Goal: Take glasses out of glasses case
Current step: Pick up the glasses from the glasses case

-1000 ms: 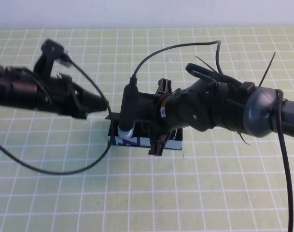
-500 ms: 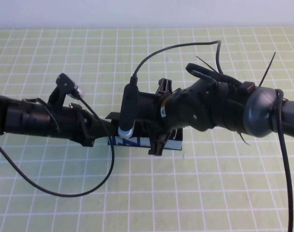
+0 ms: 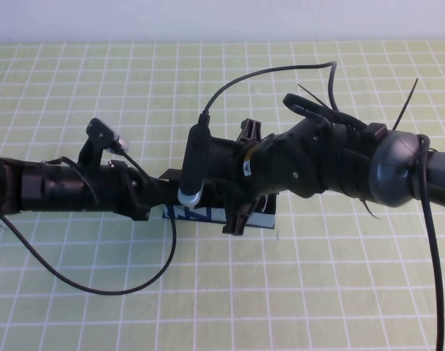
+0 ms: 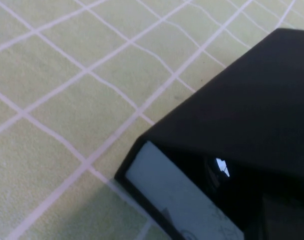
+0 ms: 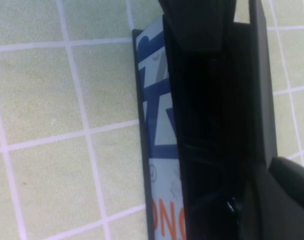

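At the glasses case [image 3: 262, 213], both tools [image 3: 164, 196] [image 3: 240, 179]; orange "ON" print.

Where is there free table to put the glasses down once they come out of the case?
The mat in front of the glasses case, toward the camera, is bare except for a looping cable. The far strip by the wall is bare too. The middle is crowded: the left claw and right claw meet over the case.
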You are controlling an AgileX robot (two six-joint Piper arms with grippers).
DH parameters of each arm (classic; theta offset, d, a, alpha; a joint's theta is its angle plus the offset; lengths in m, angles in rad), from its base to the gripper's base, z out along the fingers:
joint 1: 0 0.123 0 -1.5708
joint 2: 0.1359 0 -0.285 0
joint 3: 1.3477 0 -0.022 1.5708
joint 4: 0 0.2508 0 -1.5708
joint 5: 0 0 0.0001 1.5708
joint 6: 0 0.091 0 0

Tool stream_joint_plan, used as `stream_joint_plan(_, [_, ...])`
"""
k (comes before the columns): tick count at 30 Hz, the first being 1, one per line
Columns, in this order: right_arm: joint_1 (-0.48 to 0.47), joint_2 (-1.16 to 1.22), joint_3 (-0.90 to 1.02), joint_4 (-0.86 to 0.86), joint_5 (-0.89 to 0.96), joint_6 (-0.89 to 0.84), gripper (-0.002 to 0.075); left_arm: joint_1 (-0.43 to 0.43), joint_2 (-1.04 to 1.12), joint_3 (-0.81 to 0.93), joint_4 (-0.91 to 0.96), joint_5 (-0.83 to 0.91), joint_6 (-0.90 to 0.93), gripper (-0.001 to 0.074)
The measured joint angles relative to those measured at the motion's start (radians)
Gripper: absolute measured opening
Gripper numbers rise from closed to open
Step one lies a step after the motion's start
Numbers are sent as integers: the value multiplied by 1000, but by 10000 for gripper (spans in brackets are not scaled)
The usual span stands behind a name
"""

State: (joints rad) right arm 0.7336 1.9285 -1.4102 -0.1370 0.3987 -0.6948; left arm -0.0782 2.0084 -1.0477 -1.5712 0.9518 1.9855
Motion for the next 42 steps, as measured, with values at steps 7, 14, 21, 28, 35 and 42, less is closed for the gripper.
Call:
stream_joint_plan(7, [0,-8,0,25,4,36,17,0,4,0,-12,-3,6,-4])
stream_joint_plan(14, [0,-113,2,79,85,245,166,0,6,0,-16,-3,-5,-4])
stream_joint_plan(21, [0,-177,2,264,340,415,29,0,6,0,-16,-3,-11,-4])
stream_joint_plan(28, [0,-95,2,250,396,532,-13,0,6,0,-16,-3,-15,-4])
stream_joint_plan(35, [-5,-49,2,71,280,716,-16,0,6,0,-16,-3,-15,-4])
stream_joint_plan(42, [-61,-49,2,48,160,760,-16,0,6,0,-16,-3,-15,-4])
